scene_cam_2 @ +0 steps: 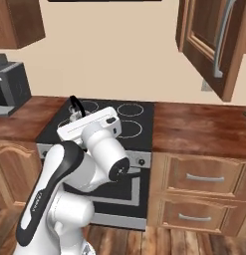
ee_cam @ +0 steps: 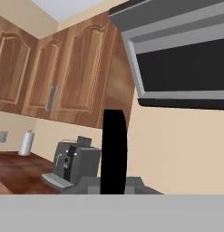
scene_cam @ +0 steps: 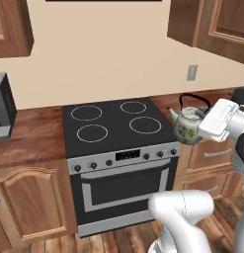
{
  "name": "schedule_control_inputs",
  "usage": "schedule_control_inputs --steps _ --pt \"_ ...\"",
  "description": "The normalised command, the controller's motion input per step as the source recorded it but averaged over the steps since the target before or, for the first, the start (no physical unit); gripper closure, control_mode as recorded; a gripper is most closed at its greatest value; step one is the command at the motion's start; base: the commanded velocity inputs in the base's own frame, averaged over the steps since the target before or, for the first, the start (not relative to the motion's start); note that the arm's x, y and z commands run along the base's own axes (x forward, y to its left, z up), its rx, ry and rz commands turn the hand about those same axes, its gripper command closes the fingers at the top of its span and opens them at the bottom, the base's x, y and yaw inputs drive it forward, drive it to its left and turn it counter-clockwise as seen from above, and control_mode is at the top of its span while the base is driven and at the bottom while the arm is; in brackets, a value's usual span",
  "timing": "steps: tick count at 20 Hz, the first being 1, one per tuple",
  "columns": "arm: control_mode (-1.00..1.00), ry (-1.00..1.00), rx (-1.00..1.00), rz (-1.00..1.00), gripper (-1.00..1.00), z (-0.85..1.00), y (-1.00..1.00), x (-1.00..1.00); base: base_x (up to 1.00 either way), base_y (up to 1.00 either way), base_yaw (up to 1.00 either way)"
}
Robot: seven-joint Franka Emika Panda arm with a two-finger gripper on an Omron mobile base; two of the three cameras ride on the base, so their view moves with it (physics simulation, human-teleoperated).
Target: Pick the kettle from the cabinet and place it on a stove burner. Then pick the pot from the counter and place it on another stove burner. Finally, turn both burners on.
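Kettle, small, whitish-grey, teapot-shaped with green leaf print and a thin black arched handle, hangs in the left base view above the right edge of the flat black glass cooktop, spout toward the cooktop, beside the white hand of the arm. Gripper sits at the handle's right end, fingers hidden behind the white hand. Four thin white burner rings lie bare on the glass; steel range front with dark knobs below. Reddish-brown wood-grain counter flanks the cooktop, with a grey appliance at the left edge.

From the right base view, only the kettle's black handle and a sliver of the body peek above the white hand, over the left side of the cooktop. Open panelled cabinet door up at the right; light wood drawers under the counter.

In the hand view, a thick black vertical bar, the kettle handle, stands right at the lens between the fingers, so the gripper is closed on it. Grey coffee machine and a white paper-towel roll rest on the counter beyond; grey hood-like unit above.
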Motion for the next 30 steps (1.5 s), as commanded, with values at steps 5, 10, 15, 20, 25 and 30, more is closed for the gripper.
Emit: schedule_control_inputs --steps 5,10,15,20,25,30 --pt "1.00 0.00 0.00 0.00 1.00 0.00 0.00 0.00 0.41 0.31 -0.07" --pt "1.00 0.00 0.00 0.00 1.00 0.00 0.00 0.00 0.39 0.27 -0.06" --pt "1.00 0.00 0.00 0.00 1.00 0.00 0.00 0.00 0.43 0.15 -0.05" --pt "1.00 0.00 0.00 0.00 1.00 0.00 0.00 0.00 0.46 0.13 -0.05" --pt "1.00 0.00 0.00 0.00 1.00 0.00 0.00 0.00 0.45 0.07 -0.04" --pt "1.00 0.00 0.00 0.00 1.00 0.00 0.00 0.00 0.47 0.02 -0.03"
